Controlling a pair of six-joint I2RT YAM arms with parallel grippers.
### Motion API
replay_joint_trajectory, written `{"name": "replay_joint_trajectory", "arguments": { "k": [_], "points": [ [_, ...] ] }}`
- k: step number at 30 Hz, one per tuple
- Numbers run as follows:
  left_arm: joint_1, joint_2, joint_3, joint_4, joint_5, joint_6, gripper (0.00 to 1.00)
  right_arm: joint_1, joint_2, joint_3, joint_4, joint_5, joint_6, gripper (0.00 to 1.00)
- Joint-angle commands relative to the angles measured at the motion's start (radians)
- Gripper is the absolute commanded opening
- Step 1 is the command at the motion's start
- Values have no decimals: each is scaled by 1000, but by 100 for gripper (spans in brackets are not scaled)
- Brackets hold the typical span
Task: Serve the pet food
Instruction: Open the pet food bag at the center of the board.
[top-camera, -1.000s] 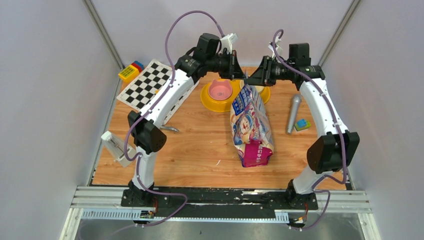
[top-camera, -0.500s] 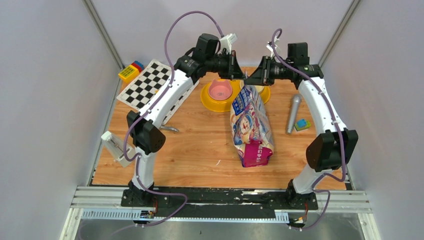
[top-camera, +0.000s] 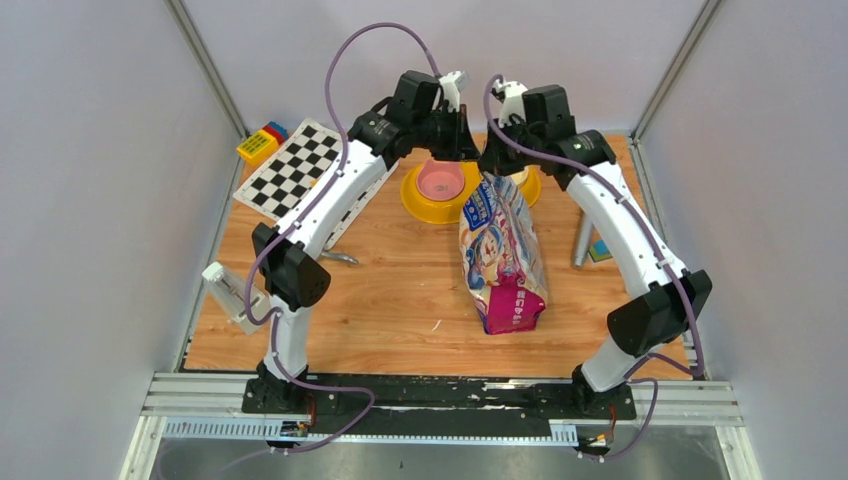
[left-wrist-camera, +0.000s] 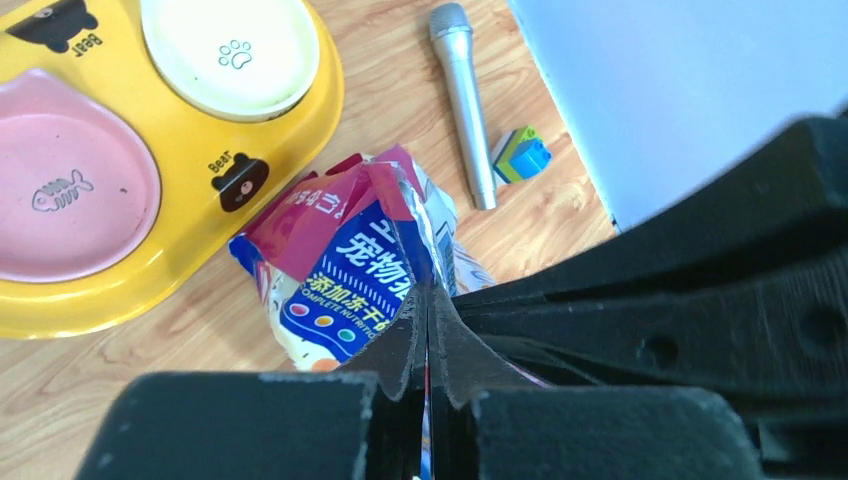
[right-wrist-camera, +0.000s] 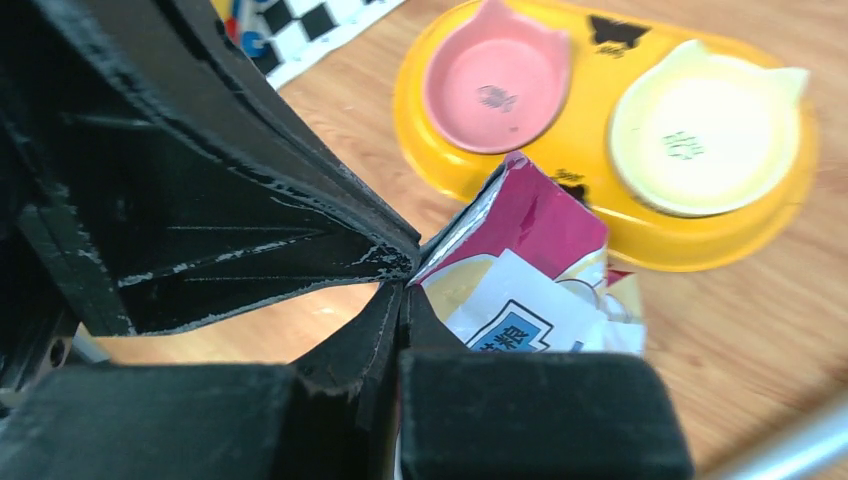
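Tabletop (top-camera: 400, 300) lies open between the arm bases and the pink bottom end of the pet food bag (top-camera: 503, 250), which stretches lengthwise away from them at mid-table. At the bag's far top edge, the left gripper (left-wrist-camera: 428, 300) and right gripper (right-wrist-camera: 403, 285) each pinch the foil, jaws clamped, tips almost meeting. Just beyond sits the yellow feeder (top-camera: 415, 205), near the table's far edge. A grey microphone-shaped tool (left-wrist-camera: 465, 100) lies to the right.
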Motion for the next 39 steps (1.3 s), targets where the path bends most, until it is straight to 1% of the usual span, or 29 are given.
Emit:
{"name": "replay_joint_trajectory", "arguments": {
  "k": [1,4,9,18,23,24,27,28,29,30,31,33,36,39],
  "points": [
    [-23,-41,42,-45,-74,16,0,89,-56,-26,90,425,-162,0],
    [-28,-38,54,-54,-86,17,0,125,-83,-79,155,556,-221,0],
    [-27,-45,51,-58,-95,22,0,144,-93,-116,229,676,-296,0],
    [-29,-52,28,-44,-80,22,0,142,-111,-124,289,737,-362,0],
    [-29,-57,27,-42,-81,24,0,135,-112,-110,304,741,-372,0],
    [-29,-59,27,-43,-81,24,0,134,-115,-103,303,729,-364,0],
    [-29,-62,25,-42,-76,25,0,129,-140,-81,254,586,-295,0],
    [-29,-64,24,-40,-73,25,0,126,-140,-59,214,519,-260,0],
    [-29,-65,22,-40,-68,25,0,122,-136,-42,176,462,-226,7],
    [-30,-66,21,-39,-66,24,0,116,-131,-29,149,410,-192,19],
    [-30,-67,19,-39,-64,23,0,111,-125,-19,123,369,-167,25],
    [-30,-67,14,-36,-61,22,0,100,-105,0,80,267,-124,31],
    [-29,-72,6,-31,-51,24,0,79,-77,28,38,172,-67,32],
    [-29,-76,-1,-23,-25,24,0,66,-63,36,26,136,-53,32]
  ]
}}
